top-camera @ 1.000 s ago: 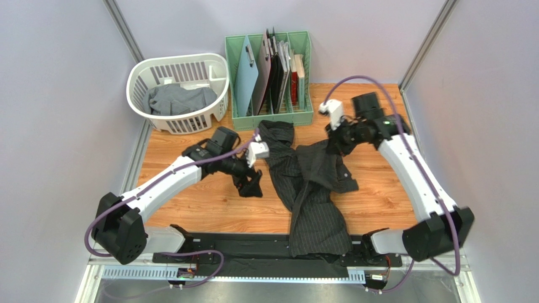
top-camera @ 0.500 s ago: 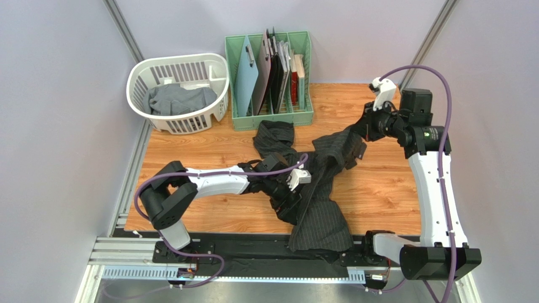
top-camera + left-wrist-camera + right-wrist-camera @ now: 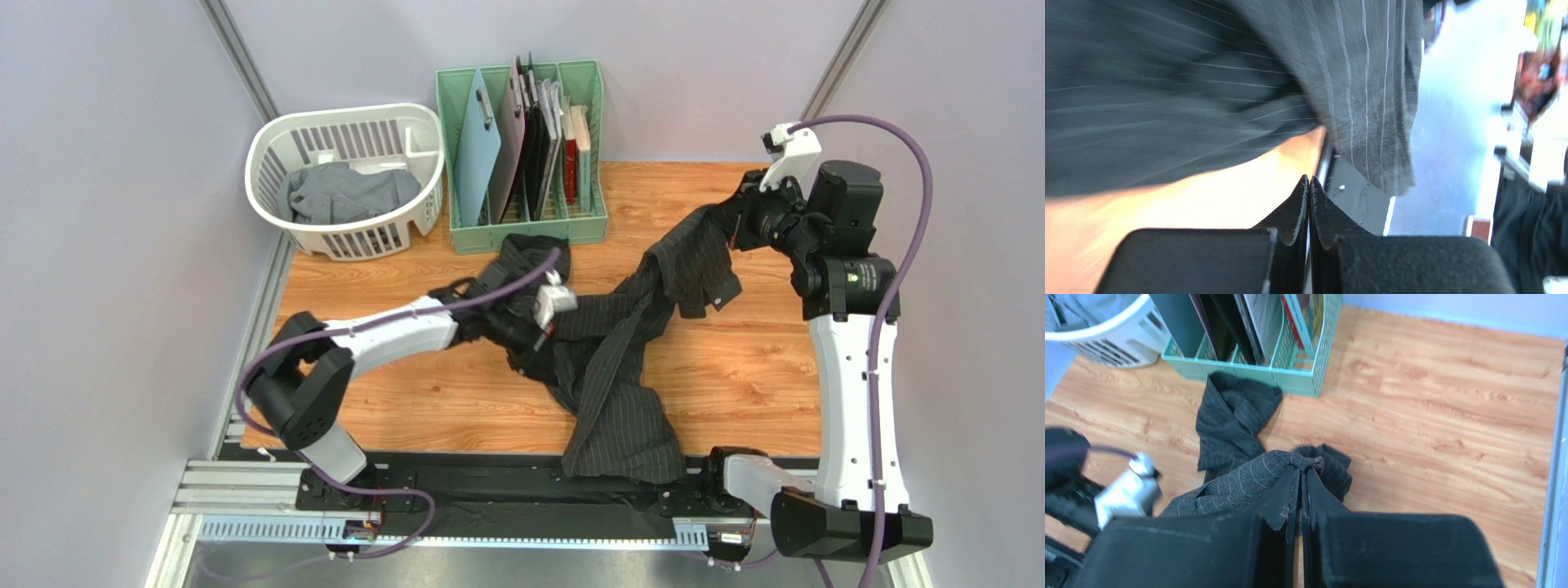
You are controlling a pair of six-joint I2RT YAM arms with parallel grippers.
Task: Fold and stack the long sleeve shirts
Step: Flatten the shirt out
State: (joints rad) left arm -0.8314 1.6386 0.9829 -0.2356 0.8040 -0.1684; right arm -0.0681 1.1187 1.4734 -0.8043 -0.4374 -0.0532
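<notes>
1. Nearest us, the bottom of the striped shirt (image 3: pixel 620 429) lies over the front edge of the table (image 3: pixel 748 368). The shirt is crumpled, not flat.
2. The left pincer (image 3: pixel 1309 180) has moved in over the middle of the shirt. It was wide open a moment ago, and now it is shut tight. Its own camera shows no cloth between the tips, so I think it may have missed.
3. Farther back, the right pincer (image 3: pixel 1300 471) is squeezed shut on a bunch of the shirt. It has lifted that part up and pulled it toward the back right corner, so the cloth stretches out.
4. This looks like spreading the shirt out. No fold is made yet.
5. At the very back, the grey shirt (image 3: pixel 337 192) waits in the white basket (image 3: pixel 350 114), beside the green rack (image 3: pixel 528 233).
</notes>
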